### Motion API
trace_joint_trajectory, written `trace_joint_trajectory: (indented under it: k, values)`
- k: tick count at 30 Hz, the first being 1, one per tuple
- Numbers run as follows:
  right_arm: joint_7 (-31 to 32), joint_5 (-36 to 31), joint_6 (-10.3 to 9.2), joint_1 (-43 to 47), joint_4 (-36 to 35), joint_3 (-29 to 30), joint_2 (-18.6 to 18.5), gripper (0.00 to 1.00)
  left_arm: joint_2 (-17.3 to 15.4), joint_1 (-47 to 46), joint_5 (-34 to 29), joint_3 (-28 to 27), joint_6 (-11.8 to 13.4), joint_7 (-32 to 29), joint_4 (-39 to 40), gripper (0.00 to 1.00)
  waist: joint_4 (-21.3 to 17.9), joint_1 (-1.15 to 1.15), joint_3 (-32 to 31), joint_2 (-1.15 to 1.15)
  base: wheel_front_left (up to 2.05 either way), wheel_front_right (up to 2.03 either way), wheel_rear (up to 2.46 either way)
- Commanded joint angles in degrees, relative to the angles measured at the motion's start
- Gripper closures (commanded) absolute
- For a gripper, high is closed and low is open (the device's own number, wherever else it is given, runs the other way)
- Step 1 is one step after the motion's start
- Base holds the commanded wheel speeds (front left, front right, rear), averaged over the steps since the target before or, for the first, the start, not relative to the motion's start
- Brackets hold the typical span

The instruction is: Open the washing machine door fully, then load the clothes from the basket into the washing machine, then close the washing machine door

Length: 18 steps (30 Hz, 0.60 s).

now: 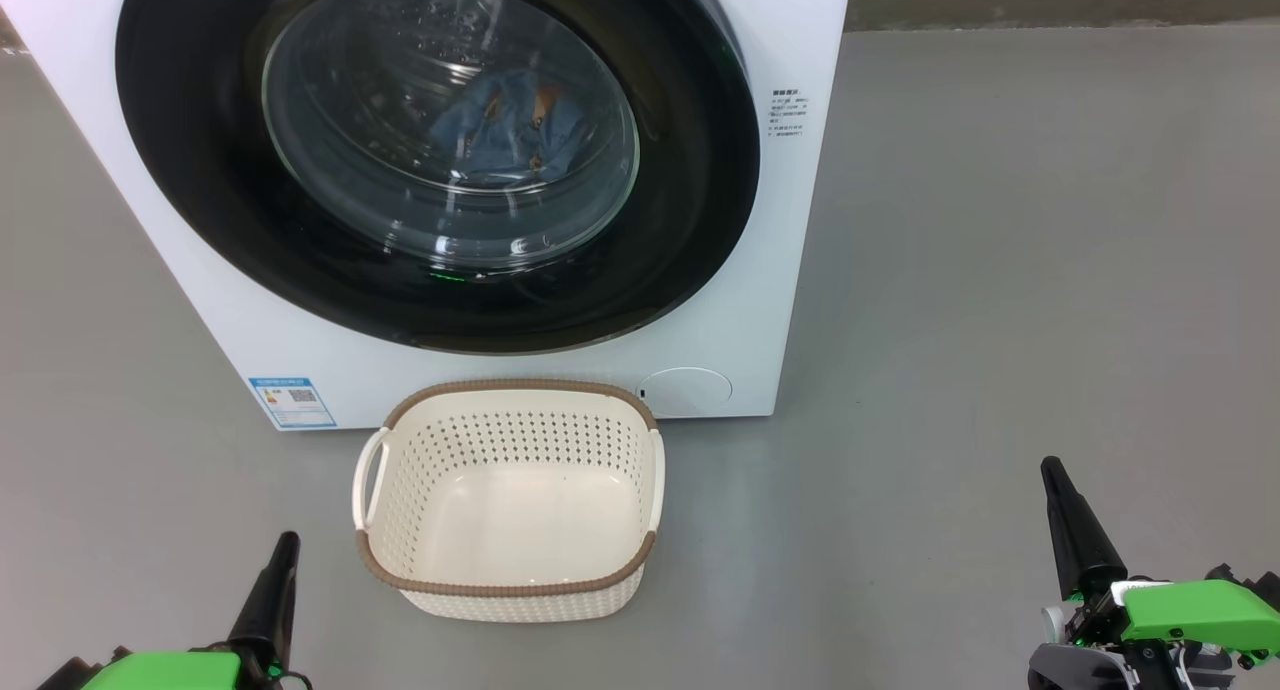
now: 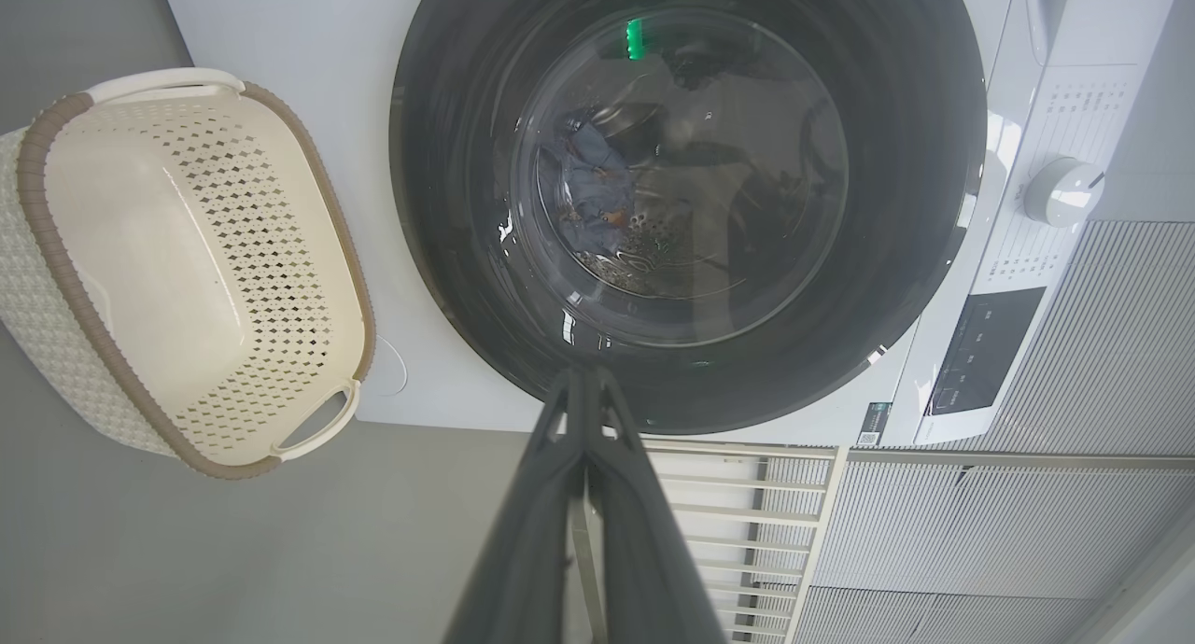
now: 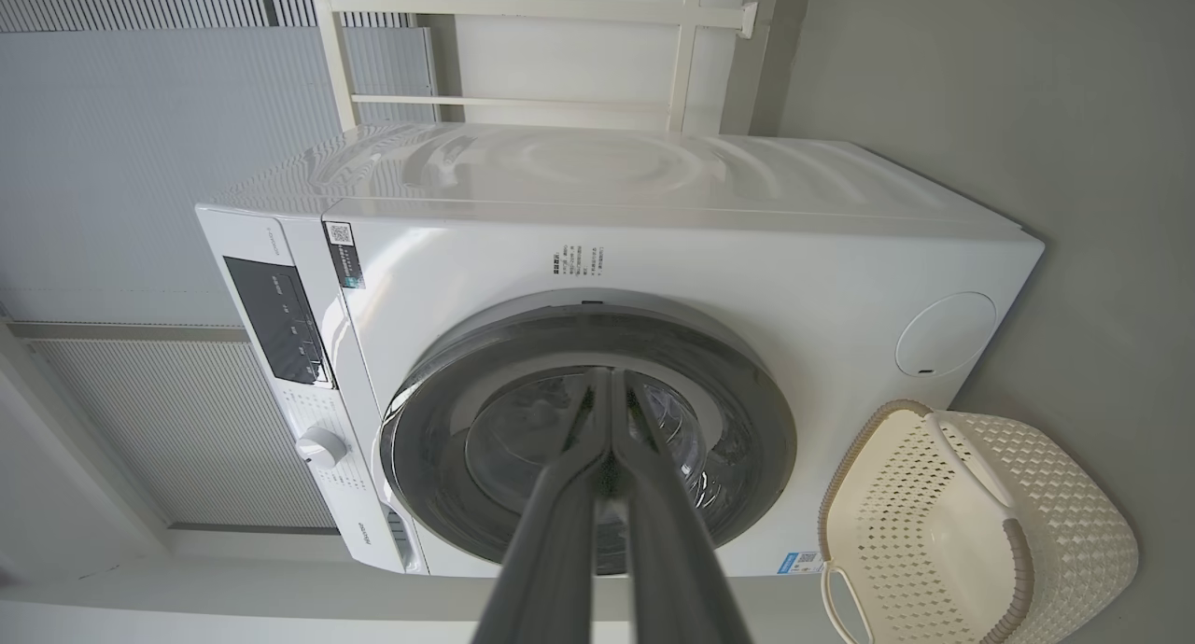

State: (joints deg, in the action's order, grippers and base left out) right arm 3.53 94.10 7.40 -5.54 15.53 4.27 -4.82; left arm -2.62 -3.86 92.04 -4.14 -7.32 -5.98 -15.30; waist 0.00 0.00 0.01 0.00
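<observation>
The white washing machine (image 1: 760,270) stands ahead with its round black door (image 1: 200,200) closed flat against the front. Behind the glass, light blue clothes (image 1: 515,130) lie in the drum; the left wrist view shows these clothes (image 2: 593,173) too. On the floor before the machine stands the cream basket (image 1: 510,590), holding nothing. My left gripper (image 1: 285,542) is shut at the lower left, left of the basket and apart from it. Low at the right, well clear of the basket, my right gripper (image 1: 1050,467) is shut. Both hold nothing.
Grey floor (image 1: 1000,320) spreads to the right of the machine. A white rail frame (image 2: 747,513) and ribbed wall panels (image 2: 1102,345) stand beside and behind the washer. The control panel and dial (image 3: 320,448) sit at the machine's top.
</observation>
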Motion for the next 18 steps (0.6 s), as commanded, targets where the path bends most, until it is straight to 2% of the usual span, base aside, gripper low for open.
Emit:
trace_joint_trajectory:
  k: [1, 18]
  values:
    - [0.3, 0.9, 0.09, -0.8, -1.4, -1.1, -0.6, 1.0, -0.6, -2.7, 0.5, -1.9, -0.1, -0.1, 1.0, 1.0, 0.0, 0.0, 0.0, 0.0, 0.0, 0.0, 0.0]
    - [0.4, 0.8, 0.09, -0.8, -1.3, -0.9, -0.4, 1.0, -0.6, -2.7, 0.5, -2.0, -0.1, -0.2, 1.0, 1.0, 0.0, 0.0, 0.0, 0.0, 0.0, 0.0, 0.0]
